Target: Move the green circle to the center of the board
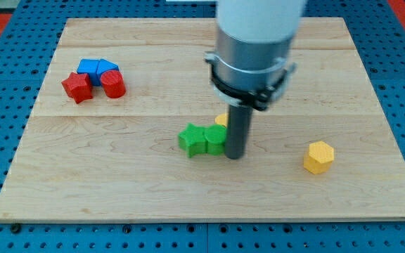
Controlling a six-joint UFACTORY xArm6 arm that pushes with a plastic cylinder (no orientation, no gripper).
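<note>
The green circle (215,140) sits near the middle of the tabletop (153,190), and I place the rest from it. My tip (235,156) rests against its right side, the dark rod upright under the grey collar and white arm dropping from the view's top. I have no gripper here, only the rod, holding nothing. A green star-like block (192,139) touches the circle's left side. A yellow block (221,120) peeks out just above it, partly hidden. A yellow hexagon (319,157) lies well right. Far upper left cluster a red star (76,87), red cylinder (113,83) and two blue blocks (97,67).
</note>
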